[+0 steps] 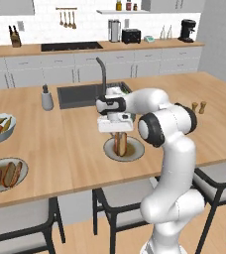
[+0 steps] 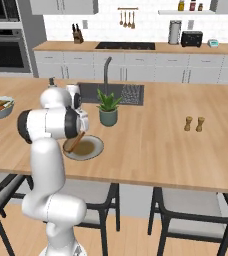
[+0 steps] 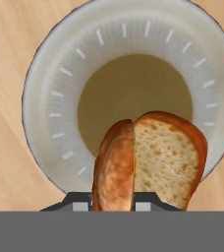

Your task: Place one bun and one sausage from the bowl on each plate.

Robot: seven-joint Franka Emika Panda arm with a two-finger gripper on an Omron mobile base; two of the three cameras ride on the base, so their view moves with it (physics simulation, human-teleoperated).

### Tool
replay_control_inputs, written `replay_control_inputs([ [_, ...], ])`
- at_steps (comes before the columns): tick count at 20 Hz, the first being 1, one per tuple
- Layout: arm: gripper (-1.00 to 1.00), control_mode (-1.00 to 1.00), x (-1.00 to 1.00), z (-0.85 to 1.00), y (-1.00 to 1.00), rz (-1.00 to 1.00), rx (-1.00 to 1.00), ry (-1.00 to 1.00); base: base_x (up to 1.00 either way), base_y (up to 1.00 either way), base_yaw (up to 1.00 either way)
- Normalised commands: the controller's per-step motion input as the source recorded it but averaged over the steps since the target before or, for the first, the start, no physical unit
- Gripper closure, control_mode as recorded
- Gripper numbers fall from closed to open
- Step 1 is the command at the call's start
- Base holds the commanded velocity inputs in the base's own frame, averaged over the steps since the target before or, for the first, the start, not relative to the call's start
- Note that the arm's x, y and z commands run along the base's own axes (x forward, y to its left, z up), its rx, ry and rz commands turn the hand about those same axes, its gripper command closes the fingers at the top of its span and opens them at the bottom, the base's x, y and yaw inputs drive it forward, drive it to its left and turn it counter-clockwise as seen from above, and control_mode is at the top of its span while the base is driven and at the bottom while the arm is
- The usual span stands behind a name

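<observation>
Kitchen island's wooden counter (image 1: 65,144) is lying under my arm, and I am seeing the gripper (image 1: 119,135) clamping narrowly on a bun (image 3: 151,157), hanging directly above one plate (image 3: 50,98). Far to the left, the plate (image 1: 6,174) with sausages is sitting near the counter's front edge.

The bun (image 3: 148,162) hides the tool's (image 3: 114,199) fingertips, and the arm covers part of the plate (image 2: 88,148).
</observation>
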Motion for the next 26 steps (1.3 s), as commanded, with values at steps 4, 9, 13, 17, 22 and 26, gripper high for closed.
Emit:
replay_control_inputs([
  [4,1.0,-1.0,0.21,-0.25,0.0,0.0,0.0,0.03,0.0,0.0,0.0],
  [9,1.0,-1.0,0.45,-0.15,0.0,0.0,0.0,0.01,0.0,0.0,0.0],
  [13,-1.0,-1.0,0.42,-0.2,0.01,0.0,0.0,0.02,0.0,0.0,0.0],
  [17,-1.0,-1.0,0.32,-0.19,0.0,0.0,0.0,0.01,0.0,0.0,0.0],
  [22,-1.0,-1.0,0.16,-0.05,0.0,0.0,0.0,0.0,0.0,0.0,0.0],
  [26,-1.0,-1.0,-0.03,0.19,0.15,0.0,-0.05,-0.04,0.0,0.0,0.0],
])
